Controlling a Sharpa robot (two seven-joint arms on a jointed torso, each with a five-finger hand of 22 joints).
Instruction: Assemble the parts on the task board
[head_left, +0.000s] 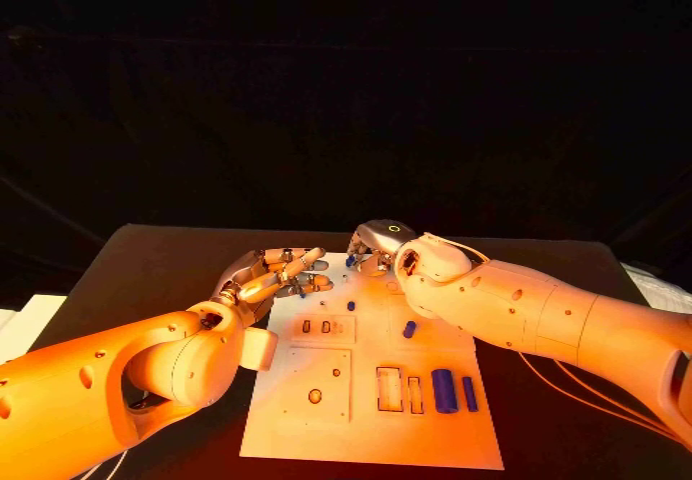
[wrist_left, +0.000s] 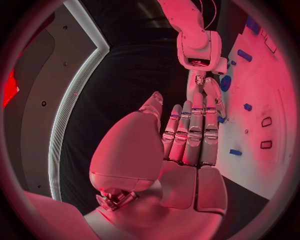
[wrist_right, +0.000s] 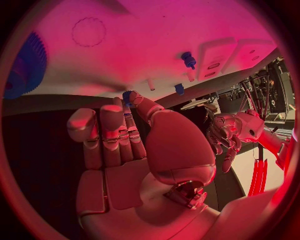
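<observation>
The white task board (head_left: 325, 400) lies in the middle of the black table. My right hand (head_left: 378, 245) is down at the board's far edge and pinches a small blue part (wrist_right: 127, 95) between thumb and fingertip. A round blue gear (wrist_right: 25, 65) sits on the board close to that hand. My left hand (head_left: 274, 275) is at the board's far left corner, with its fingers (wrist_left: 190, 135) stretched out straight and nothing in them. A blue peg (head_left: 410, 328) stands mid-board, and two long blue parts (head_left: 444, 390) lie near the board's right edge.
Slots and holes (head_left: 389, 388) are cut into the board's near half. Small blue pegs (wrist_left: 235, 152) stand on the board beside my left fingers. Both forearms (head_left: 548, 320) cross the board's sides. Black table (head_left: 159, 270) surrounds the board.
</observation>
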